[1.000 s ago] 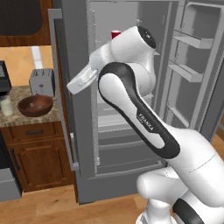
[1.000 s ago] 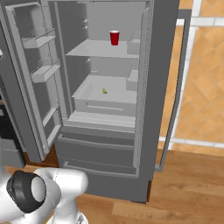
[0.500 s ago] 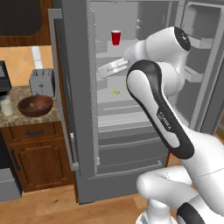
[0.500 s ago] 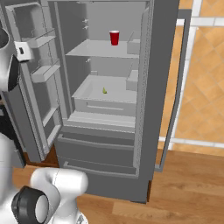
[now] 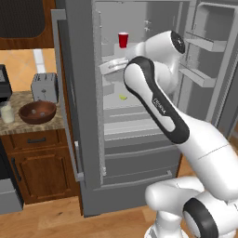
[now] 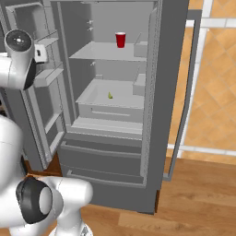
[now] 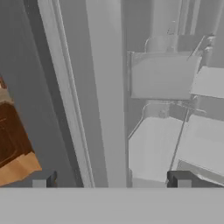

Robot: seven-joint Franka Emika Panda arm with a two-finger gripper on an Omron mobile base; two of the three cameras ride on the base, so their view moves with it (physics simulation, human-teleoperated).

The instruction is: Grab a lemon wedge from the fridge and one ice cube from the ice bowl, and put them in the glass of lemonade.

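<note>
The tool (image 7: 112,180) stands spread wide with nothing between its two dark fingertips (image 7: 43,179), and it looks along the edge of the fridge's left door into the grey inner bins. In the left base view the tool (image 5: 108,66) is up in front of the open fridge (image 5: 74,139), at the height of the upper shelf.

Going from left to right in the left base view: a glass of lemonade (image 5: 6,112) stands at the left end of the tabletop (image 5: 18,126). Just beside it sits the ice bowl (image 5: 38,112), dark reddish-brown, and behind the bowl stands a toaster (image 5: 44,86). Whether ice cubes lie in the bowl cannot be told.

Next comes the fridge with both upper doors swung open. A red cup (image 5: 122,40) stands upright on the upper shelf, away from the tool. Below it, on the floor of the lower compartment, lies the lemon wedge (image 5: 122,97), well apart from the tool. The right base view shows the same lemon wedge (image 6: 110,95) below the red cup (image 6: 120,39).
</note>
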